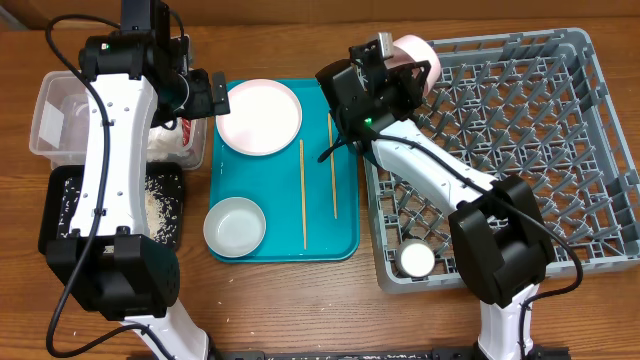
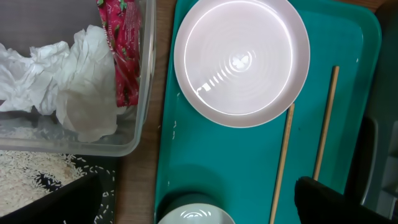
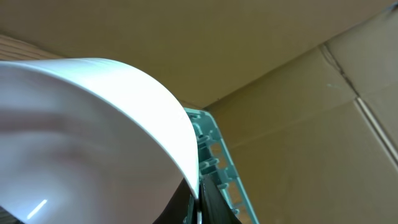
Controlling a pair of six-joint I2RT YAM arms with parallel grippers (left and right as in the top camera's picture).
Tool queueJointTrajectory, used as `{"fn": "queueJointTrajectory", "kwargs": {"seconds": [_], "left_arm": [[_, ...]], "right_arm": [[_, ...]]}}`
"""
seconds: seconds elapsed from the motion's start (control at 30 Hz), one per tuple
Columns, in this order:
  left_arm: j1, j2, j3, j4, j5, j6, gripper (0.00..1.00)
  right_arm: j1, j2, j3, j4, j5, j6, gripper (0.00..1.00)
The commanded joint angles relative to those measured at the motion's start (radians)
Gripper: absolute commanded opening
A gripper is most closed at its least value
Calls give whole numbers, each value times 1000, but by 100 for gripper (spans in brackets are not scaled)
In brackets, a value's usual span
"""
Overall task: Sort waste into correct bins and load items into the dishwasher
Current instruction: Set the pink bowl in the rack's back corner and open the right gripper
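My right gripper (image 1: 392, 68) is shut on the rim of a pink bowl (image 1: 416, 52), held tilted over the back-left corner of the grey dish rack (image 1: 540, 150). In the right wrist view the bowl (image 3: 81, 137) fills the left side, its rim pinched between my fingers (image 3: 199, 202). A small white cup (image 1: 416, 260) sits in the rack's front left. My left gripper (image 1: 212, 95) is open and empty above the gap between the clear tub (image 1: 55, 110) and the white plate (image 1: 258, 115). The tub holds the tissue (image 2: 74, 81) and the red wrapper (image 2: 124, 50). Rice (image 1: 160, 205) lies in the black tray (image 1: 65, 205).
The teal tray (image 1: 285, 248) carries the plate (image 2: 241, 59), a grey-green bowl (image 1: 235, 227) and two chopsticks (image 1: 302, 190) (image 1: 333, 165). My left fingers (image 2: 199, 208) straddle the tray's left edge beside the plate. A cardboard wall stands behind the rack (image 3: 280, 74).
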Motion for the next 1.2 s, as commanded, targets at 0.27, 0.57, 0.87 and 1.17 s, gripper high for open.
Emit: {"fn": "queueJointTrajectory", "kwargs": {"seconds": [0.27, 0.57, 0.87, 1.17], "left_arm": [[2, -2, 19, 5, -6, 5, 100], [2, -2, 19, 4, -6, 5, 100], [2, -2, 19, 4, -6, 5, 100], [2, -2, 19, 4, -6, 5, 100]], "right_arm": [[13, 8, -6, -107, -130, 181, 4], [59, 8, -6, -108, -187, 180, 10], [95, 8, -6, -122, -251, 180, 63], [111, -31, 0, -117, -263, 181, 88]]}}
